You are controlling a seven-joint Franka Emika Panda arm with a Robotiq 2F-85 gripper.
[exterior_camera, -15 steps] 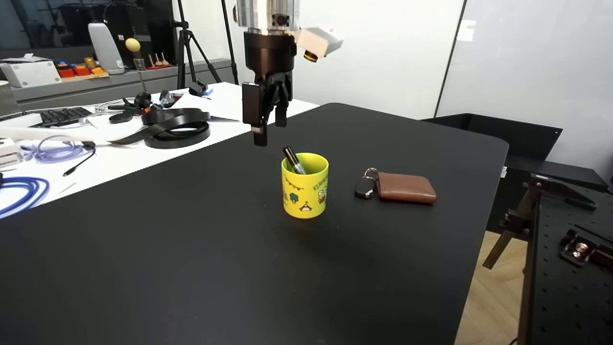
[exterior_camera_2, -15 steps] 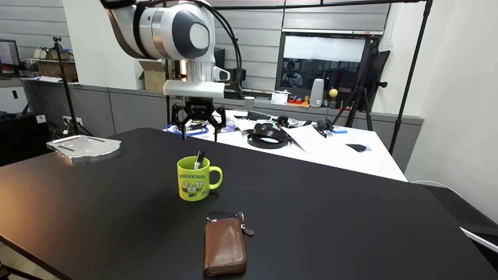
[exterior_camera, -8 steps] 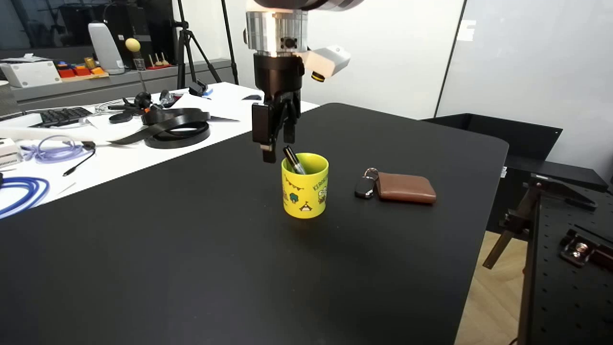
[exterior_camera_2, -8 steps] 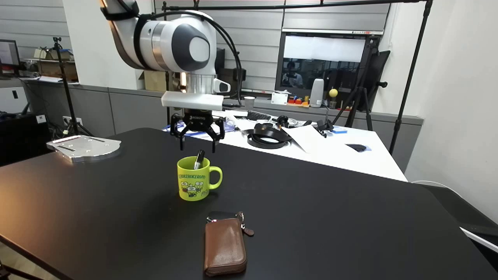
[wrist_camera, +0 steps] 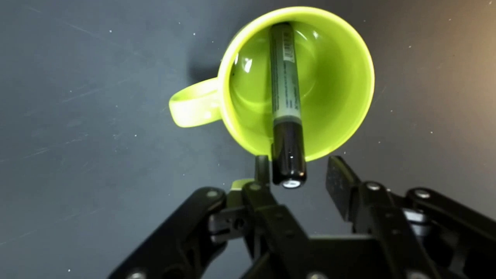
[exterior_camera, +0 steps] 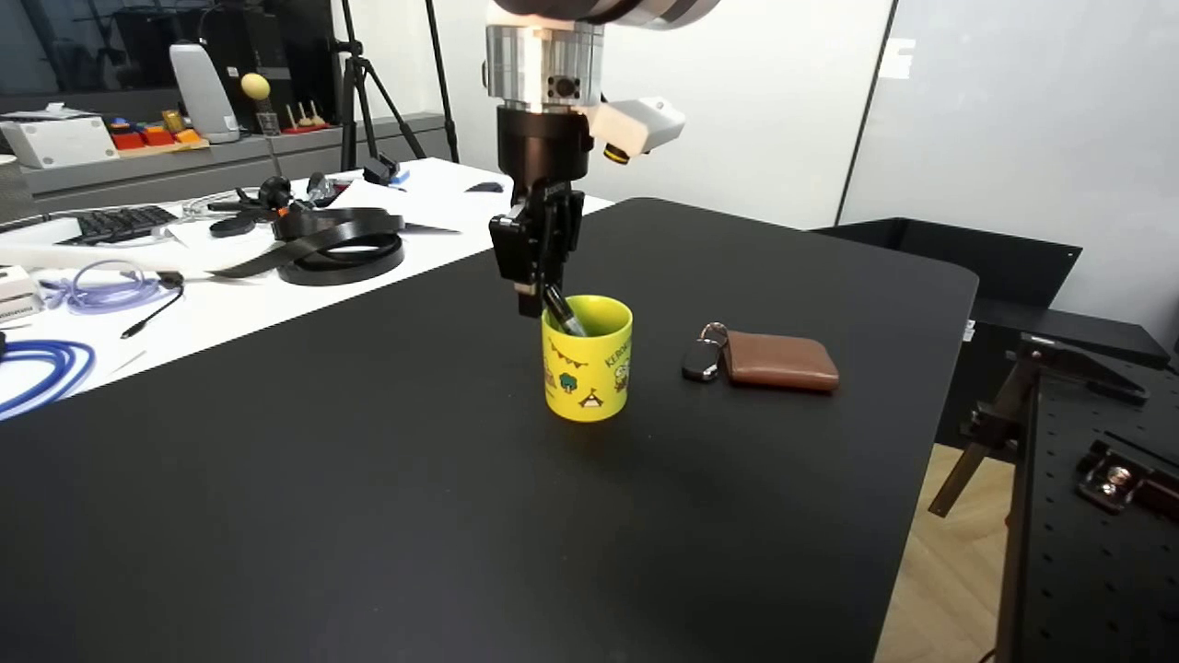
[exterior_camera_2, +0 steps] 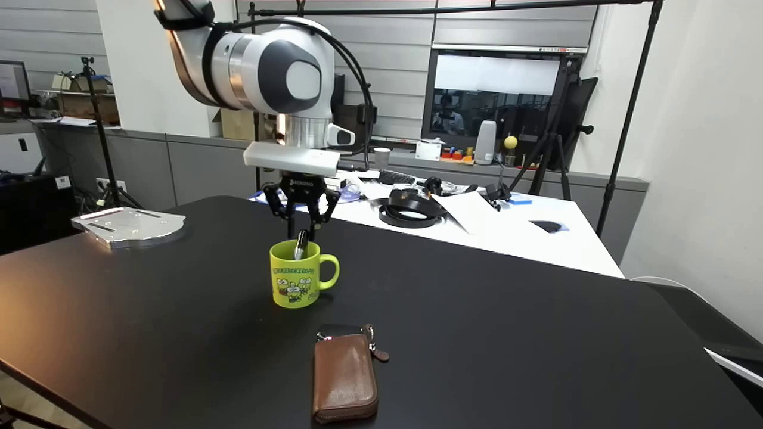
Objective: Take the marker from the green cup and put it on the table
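Observation:
The green cup stands upright on the black table, its handle to the left in the wrist view. The marker leans inside it, its pale barrel down in the cup and its black cap sticking out past the rim. My gripper is at the cup's rim with the cap between its partly closed fingers. A clear gap separates the cap from the right finger. The left finger is very close to the cap; I cannot tell whether they touch.
A brown wallet and a key fob lie near the cup. A flat metal plate rests at the table's far side. Beside the table is a white desk with cables and straps.
My gripper has come down and across to the cup, and its jaws have narrowed around the marker's cap. The marker and cup have shifted very slightly.

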